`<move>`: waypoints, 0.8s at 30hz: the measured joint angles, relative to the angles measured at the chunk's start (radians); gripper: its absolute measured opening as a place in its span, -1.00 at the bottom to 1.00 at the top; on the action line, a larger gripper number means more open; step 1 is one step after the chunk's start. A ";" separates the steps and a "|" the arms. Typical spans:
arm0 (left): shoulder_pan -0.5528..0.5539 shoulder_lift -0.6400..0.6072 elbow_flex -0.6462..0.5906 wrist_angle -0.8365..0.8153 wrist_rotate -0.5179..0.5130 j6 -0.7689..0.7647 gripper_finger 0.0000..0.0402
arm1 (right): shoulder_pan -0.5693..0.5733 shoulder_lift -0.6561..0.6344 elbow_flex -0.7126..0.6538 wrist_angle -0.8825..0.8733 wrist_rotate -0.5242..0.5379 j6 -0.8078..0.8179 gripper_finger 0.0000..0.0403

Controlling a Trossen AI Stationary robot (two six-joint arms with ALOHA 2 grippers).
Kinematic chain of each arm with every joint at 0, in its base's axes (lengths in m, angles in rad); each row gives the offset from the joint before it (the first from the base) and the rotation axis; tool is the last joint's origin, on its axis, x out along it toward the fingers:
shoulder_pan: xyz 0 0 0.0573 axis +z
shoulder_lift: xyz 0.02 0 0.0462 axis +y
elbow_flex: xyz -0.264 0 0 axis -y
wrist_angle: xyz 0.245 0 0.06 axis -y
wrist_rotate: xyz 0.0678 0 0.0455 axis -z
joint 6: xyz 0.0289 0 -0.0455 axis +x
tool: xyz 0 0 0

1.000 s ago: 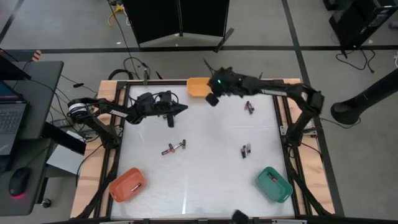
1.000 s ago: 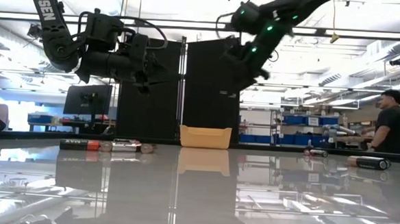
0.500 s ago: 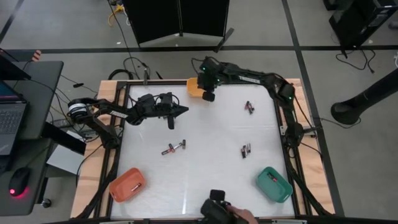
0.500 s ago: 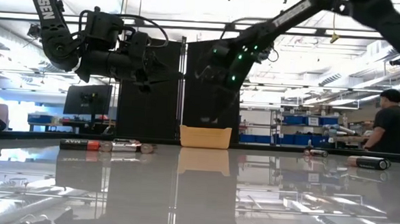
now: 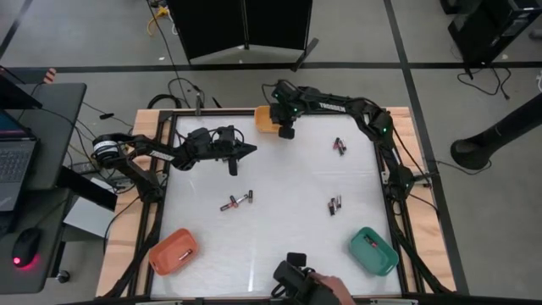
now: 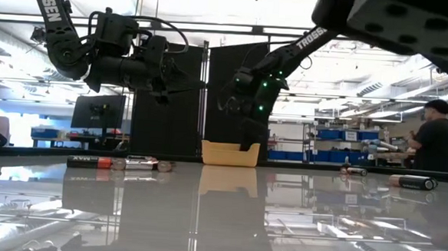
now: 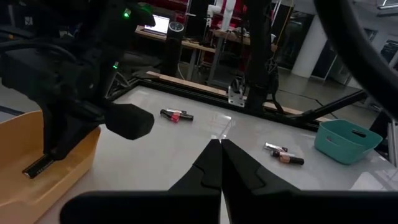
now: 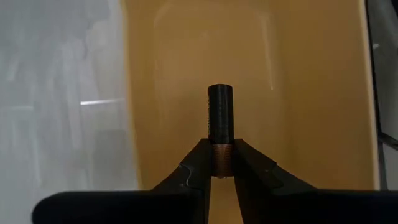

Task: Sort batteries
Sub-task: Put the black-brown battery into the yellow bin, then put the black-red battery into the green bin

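Right gripper [image 8: 221, 163] pinches a dark battery [image 8: 219, 127] over the yellow bin [image 8: 298, 93], its lower end hidden between the fingers. Left gripper [image 7: 220, 163], pressed together, hovers mid-table. Loose batteries [image 5: 237, 202] lie beyond.

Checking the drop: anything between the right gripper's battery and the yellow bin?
Nothing visible. The right gripper holds the battery directly over the open yellow bin, with only bare bin floor beneath it.

Three bins [image 5: 163, 257], two arms [image 5: 339, 105], about a dozen batteries [image 5: 238, 202]

Right tool [image 8: 221, 167] holds battery [image 8: 219, 121] over bin [image 8: 298, 93].
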State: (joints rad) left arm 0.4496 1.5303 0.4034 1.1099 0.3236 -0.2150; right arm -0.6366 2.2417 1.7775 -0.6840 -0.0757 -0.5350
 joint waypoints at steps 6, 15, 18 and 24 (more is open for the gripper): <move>0.000 0.000 0.000 0.000 -0.001 -0.004 -0.97 | -0.002 0.015 0.001 -0.007 -0.015 -0.009 -0.70; -0.001 0.000 0.000 -0.001 -0.001 -0.007 -0.97 | -0.001 0.028 0.001 -0.003 0.003 0.000 -0.56; -0.001 0.000 0.000 -0.001 -0.002 -0.007 -0.97 | -0.001 0.028 0.001 -0.001 0.004 0.002 -0.45; -0.001 0.000 0.000 -0.001 -0.001 -0.007 -0.97 | 0.005 0.027 0.011 -0.021 0.048 0.005 -0.22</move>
State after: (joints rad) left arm 0.4484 1.5303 0.4034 1.1088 0.3222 -0.2218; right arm -0.6313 2.2692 1.7885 -0.7052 -0.0280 -0.5297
